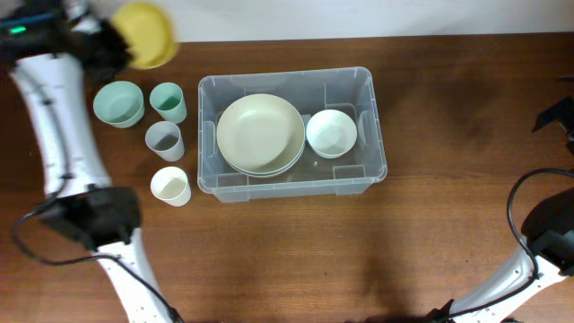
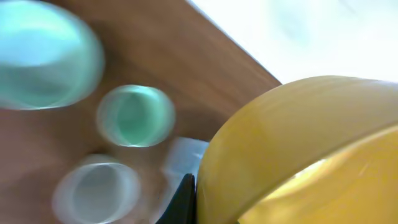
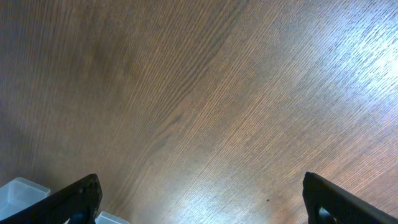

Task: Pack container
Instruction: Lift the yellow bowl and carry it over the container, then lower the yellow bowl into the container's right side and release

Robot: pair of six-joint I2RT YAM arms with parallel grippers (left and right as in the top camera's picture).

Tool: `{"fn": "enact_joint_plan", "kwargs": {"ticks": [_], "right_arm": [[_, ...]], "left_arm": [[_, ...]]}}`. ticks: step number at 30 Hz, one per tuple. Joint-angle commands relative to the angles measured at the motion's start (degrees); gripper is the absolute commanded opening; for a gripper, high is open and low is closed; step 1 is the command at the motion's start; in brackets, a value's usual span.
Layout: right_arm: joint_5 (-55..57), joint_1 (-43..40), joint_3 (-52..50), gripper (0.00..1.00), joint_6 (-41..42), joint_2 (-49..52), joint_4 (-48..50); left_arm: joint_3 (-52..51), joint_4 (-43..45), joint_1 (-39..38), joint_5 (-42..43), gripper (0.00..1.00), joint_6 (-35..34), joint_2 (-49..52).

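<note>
Step in hand: transfer of the yellow bowl (image 1: 148,34) to the container (image 1: 369,90). The left gripper (image 1: 115,49) is clamped on this bowl and appears to hold it clear of the desk (image 1: 448,108). The right gripper (image 3: 199,186) stands with jaws wide apart, empty.

The container lies to the right of the left gripper, nearer its arm base. The next move calls for travel rightward over the rim, then lowering onto a free spot or stack.

The container is clear, rectangular and round-cornered. It holds stacked cream bowls (image 1: 260,133) and a white bowl (image 1: 331,132).

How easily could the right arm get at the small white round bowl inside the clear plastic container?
Probably yes: the right gripper is open, the container has no lid, and the white bowl sits at its right end.
</note>
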Motion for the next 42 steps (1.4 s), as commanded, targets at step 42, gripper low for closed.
{"fn": "enact_joint_plan", "kwargs": {"ticks": [42], "right_arm": [[0.3,0.2,-0.2,0.99,0.5,-1.2,0.0]], "left_arm": [[1.0,0.9,-41.9,-20.8,0.02,2.9,14.5]]}}
